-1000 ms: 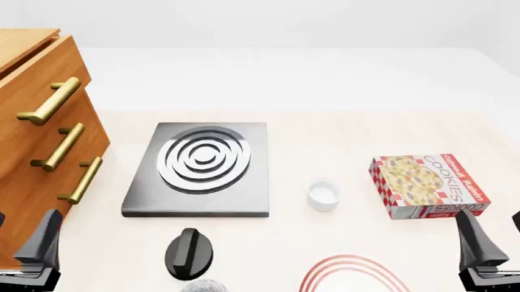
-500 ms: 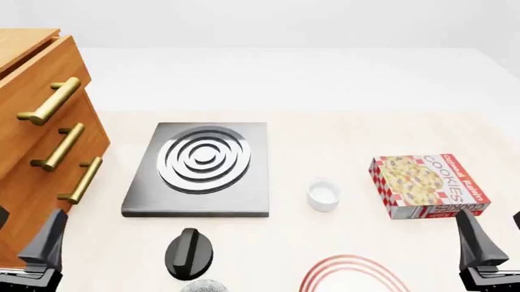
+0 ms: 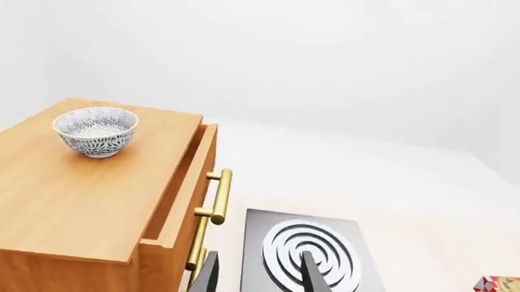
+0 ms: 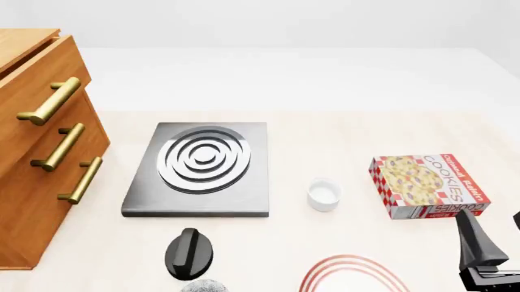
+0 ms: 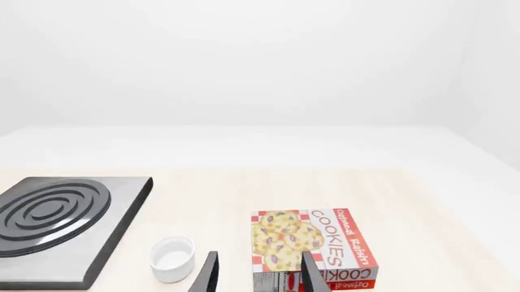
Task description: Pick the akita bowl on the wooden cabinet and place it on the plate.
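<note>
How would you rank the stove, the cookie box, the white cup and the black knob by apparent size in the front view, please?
Largest to smallest:
1. stove
2. cookie box
3. black knob
4. white cup
The knob sits nearer the camera, so its lead over the cup is unsure.

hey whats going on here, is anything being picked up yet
Nothing is held yet. The speckled bowl sits upright on top of the wooden cabinet, untouched. The left end effector looks open and empty, raised to about cabinet-top height, with the bowl ahead of it and apart from it. The right end effector is open and empty too, low over the table near the cookie box. The red-ringed plate at the near edge has nothing visible on it.
</note>
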